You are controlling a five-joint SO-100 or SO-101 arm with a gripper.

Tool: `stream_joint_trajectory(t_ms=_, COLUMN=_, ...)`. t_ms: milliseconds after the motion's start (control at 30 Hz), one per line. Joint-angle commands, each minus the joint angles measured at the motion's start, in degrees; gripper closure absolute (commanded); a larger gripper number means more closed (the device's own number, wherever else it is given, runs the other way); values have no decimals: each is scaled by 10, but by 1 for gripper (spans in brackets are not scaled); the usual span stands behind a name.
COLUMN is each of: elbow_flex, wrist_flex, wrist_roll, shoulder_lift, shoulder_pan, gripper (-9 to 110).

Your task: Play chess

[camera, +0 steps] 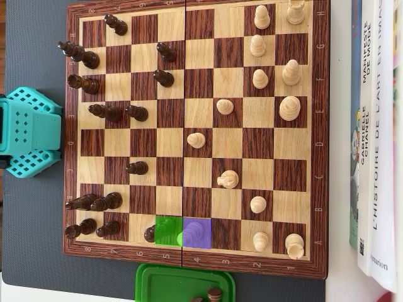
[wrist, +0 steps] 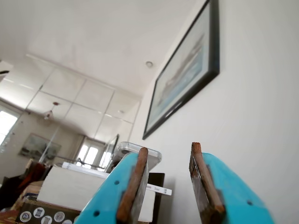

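**Teal jaws aimed off the board**

Teal gripper (wrist: 168, 182) is seen spread apart, empty, pointed at a wall. A pawn (camera: 189, 236) sits at the chessboard (camera: 318, 141) bottom edge; crowded neighbours could be toppled on descent.

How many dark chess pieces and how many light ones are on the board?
Dark pieces: 13
Light pieces: 12
Purple-tinted piece, true colour unclear: 1
Total: 26
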Motion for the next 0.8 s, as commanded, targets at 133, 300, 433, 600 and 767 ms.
stream_joint_trajectory(t_ms=133, elbow_flex=-90, wrist_flex=270, wrist_roll=-10, shoulder_lift=-7, shoulder_pan=35, gripper=87)
stream_joint_trajectory(t_ms=300, elbow_flex=-170, wrist_flex=529, wrist_roll=-10, shoulder_lift=-12, shoulder_pan=65, gripper=87)
stream_joint_trajectory(t_ms=433, elbow_flex=-250, wrist_flex=722, wrist_roll=-10, shoulder_lift=-62, shoulder_pan=86, gripper=87)
stream_joint_trajectory(t_ms=600, elbow_flex=-366, wrist_flex=952, wrist_roll=-10, shoulder_lift=-144, shoulder_pan=115, gripper=87)
stream_joint_trajectory(t_ms=767, elbow_flex=-421, wrist_flex=1052, wrist_roll=-9, shoulder_lift=-202, shoulder_pan=156, gripper=87)
